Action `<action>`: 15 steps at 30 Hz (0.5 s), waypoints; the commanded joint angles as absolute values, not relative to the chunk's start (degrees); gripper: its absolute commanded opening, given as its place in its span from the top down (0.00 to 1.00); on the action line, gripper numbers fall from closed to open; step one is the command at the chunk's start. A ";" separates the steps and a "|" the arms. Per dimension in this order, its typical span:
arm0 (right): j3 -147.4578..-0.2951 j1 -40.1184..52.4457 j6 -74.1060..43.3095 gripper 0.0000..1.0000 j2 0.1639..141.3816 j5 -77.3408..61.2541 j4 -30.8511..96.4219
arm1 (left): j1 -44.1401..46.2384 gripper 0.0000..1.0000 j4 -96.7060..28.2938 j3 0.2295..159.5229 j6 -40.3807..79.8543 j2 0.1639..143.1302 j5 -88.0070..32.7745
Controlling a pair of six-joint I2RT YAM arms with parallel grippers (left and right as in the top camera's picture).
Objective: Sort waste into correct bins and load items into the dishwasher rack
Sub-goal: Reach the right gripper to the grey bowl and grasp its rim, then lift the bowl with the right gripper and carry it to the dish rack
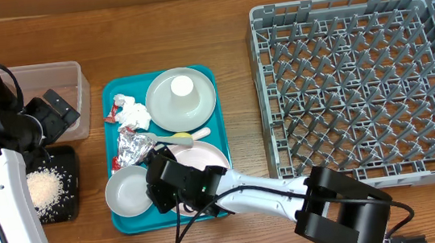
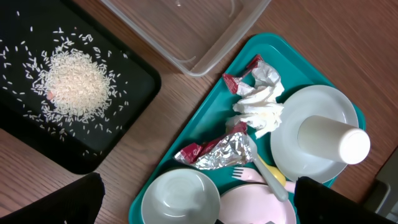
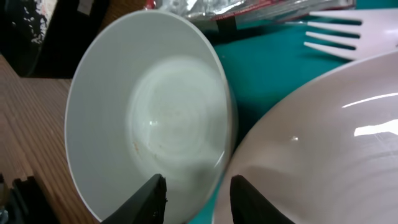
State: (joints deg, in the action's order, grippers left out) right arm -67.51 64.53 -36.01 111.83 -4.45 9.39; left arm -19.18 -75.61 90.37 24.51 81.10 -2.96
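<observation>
The white bowl (image 1: 126,191) (image 3: 155,118) sits empty at the teal tray's front left. My right gripper (image 1: 153,186) (image 3: 199,196) is closing, one finger inside the bowl's right rim and the other over the pinkish plate (image 1: 205,157) (image 3: 323,143). My left gripper (image 1: 53,113) (image 2: 199,202) is open and empty, high over the gap between bins and tray. A napkin (image 2: 258,106), foil (image 2: 217,152) and red-and-white wrapper (image 2: 239,78) lie on the tray. An upturned cup (image 1: 181,87) stands on the grey-green plate (image 1: 169,109). Rice (image 2: 71,81) lies in the black tray (image 1: 67,166). The clear tub (image 1: 67,80) is empty.
The teal tray (image 1: 109,92) lies between the bins and the grey dishwasher rack (image 1: 351,2), which is empty at the right. A fork (image 2: 245,174), grey knife (image 2: 267,171) and yellow spoon (image 2: 278,180) lie between the two plates.
</observation>
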 commanded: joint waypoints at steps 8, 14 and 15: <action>-68.71 64.45 -36.03 0.75 111.96 -4.08 8.47 | -19.27 0.00 -75.64 91.35 25.34 80.55 -2.98; -68.71 64.42 -36.01 0.83 111.94 -3.92 8.64 | -19.27 0.00 -75.64 91.35 25.34 80.55 -2.98; -68.71 64.38 -36.03 0.84 111.94 -3.92 8.62 | -19.27 0.00 -75.64 91.35 25.34 80.55 -2.98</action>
State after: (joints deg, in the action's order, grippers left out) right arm -67.51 64.49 -36.01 111.83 -4.21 9.02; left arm -19.18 -75.61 90.37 24.51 81.10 -2.96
